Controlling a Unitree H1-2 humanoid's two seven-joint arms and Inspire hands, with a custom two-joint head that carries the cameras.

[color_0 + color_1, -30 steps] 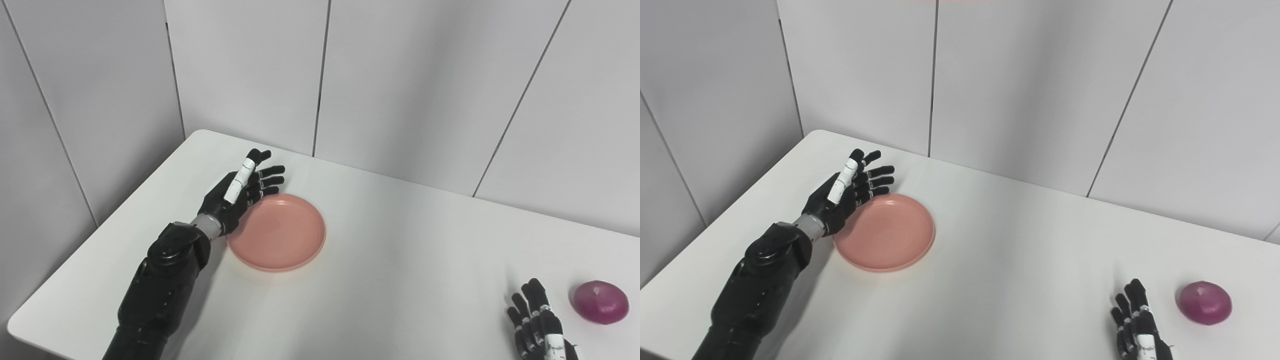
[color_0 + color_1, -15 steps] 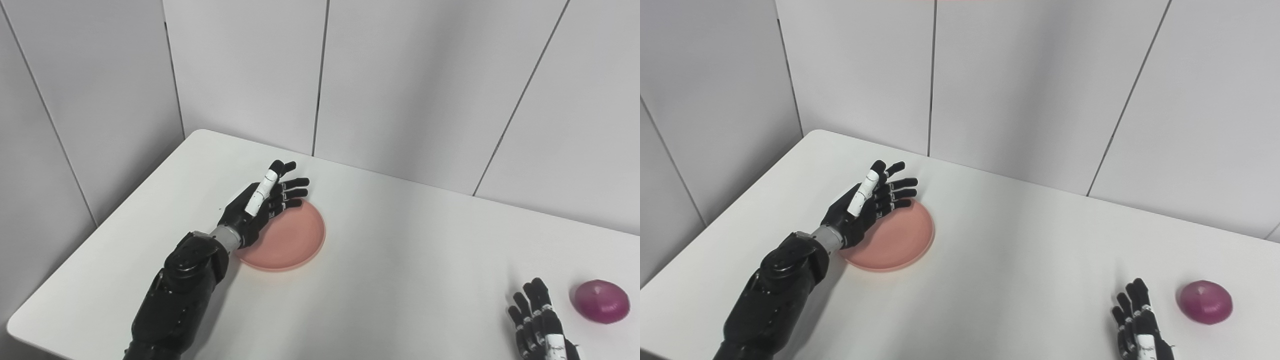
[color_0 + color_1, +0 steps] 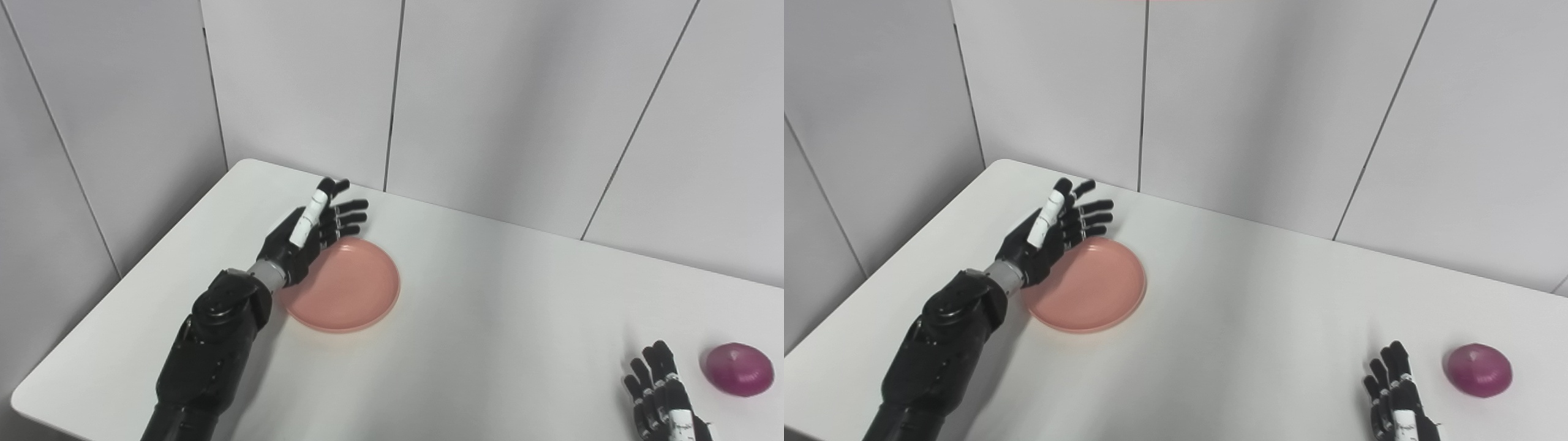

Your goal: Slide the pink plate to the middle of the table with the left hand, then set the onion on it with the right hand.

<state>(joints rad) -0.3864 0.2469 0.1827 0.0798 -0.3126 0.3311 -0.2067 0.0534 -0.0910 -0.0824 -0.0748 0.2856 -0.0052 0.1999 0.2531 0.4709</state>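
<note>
The left hand [image 3: 306, 236] is spread open, empty, over the plate's [image 3: 349, 291] far-left rim. The right hand [image 3: 664, 401], fingers apart, rests on the counter [image 3: 490, 318] near the onion [image 3: 738, 369].

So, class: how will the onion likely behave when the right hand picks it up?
The onion looks rounded, so it will probably roll if nudged. Its skin seems smooth and glossy, perhaps slippery. The right hand lies open beside it.

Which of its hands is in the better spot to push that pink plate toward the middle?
The left hand: it is open right at the plate. The right hand sits far off beside the onion.
</note>
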